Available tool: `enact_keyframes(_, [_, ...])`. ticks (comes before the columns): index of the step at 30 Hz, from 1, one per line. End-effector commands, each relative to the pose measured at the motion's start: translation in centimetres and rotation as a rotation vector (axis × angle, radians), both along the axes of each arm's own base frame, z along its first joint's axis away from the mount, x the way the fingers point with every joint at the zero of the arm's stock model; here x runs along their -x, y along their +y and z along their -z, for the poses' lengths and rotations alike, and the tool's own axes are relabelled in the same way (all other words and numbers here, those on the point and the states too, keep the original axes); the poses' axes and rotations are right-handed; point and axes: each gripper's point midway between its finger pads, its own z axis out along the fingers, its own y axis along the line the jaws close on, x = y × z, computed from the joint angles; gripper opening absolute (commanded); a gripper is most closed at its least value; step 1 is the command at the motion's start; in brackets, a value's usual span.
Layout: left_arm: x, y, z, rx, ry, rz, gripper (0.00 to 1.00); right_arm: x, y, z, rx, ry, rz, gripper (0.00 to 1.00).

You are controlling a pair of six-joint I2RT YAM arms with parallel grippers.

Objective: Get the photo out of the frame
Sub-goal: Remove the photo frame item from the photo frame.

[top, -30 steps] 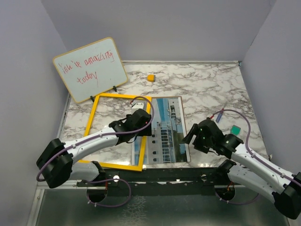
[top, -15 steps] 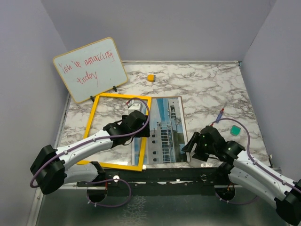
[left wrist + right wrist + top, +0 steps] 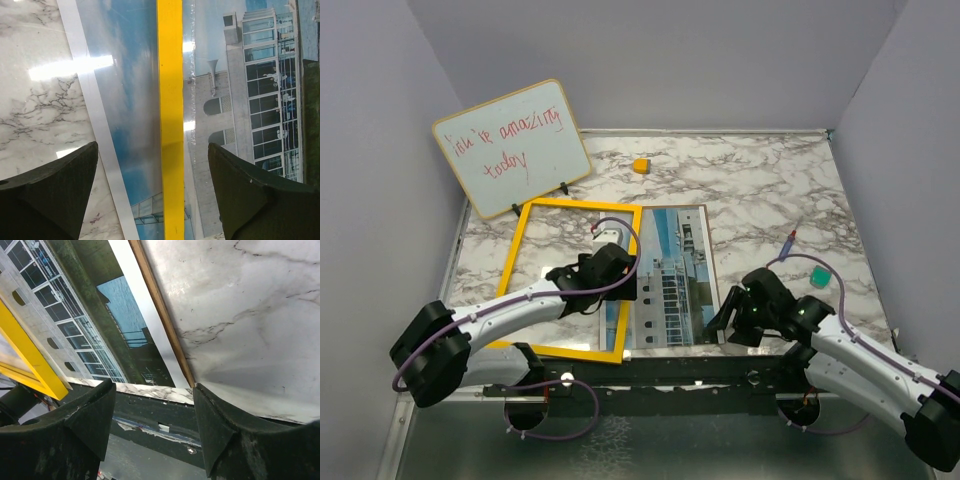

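**Photo mostly out, left strip under the yellow rail**

- Change: within the last second the left tool (image 3: pixel 152 147) spread its jaws and slid a little toward the lower left. The right tool (image 3: pixel 152 385) came down and moved toward the bottom of the top view, and its jaws narrowed. Photo and frame have not shifted.
- Photo (image 3: pixel 670 280): flat on the table (image 3: pixel 760 190), lower centre. The right rail of the frame (image 3: pixel 575 204) lies across its left part.
- Reading: both arms look to be lowering toward the table. The removal seems nearly done, with only the strip under the rail left to free.
- Left tool: jaws wide and released. It sits over the rail, gripping nothing.
- Right tool: jaws apart and empty, near the photo's lower right corner.
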Motion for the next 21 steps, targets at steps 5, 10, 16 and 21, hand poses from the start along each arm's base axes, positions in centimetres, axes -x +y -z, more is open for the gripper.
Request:
enact_keyframes(5, [0.5, -0.4, 1.5, 0.017, 0.034, 0.0, 0.9, 0.8, 0.4, 0.5, -0.003, 0.06, -0.02, 0.66])
enact_keyframes(10, [0.6, -0.4, 1.9, 0.008, 0.043, 0.006, 0.91, 0.5, 0.6, 0.7, -0.001, 0.055, -0.025, 0.66])
enact_keyframes(16, [0.6, -0.4, 2.3, 0.027, 0.038, -0.013, 0.91, 0.3, 0.9, 0.3, -0.018, 0.05, -0.026, 0.66])
enact_keyframes(21, [0.9, -0.4, 3.1, 0.018, 0.063, -0.002, 0.91, 0.2, 1.0, 0.3, -0.026, 0.044, -0.022, 0.66])
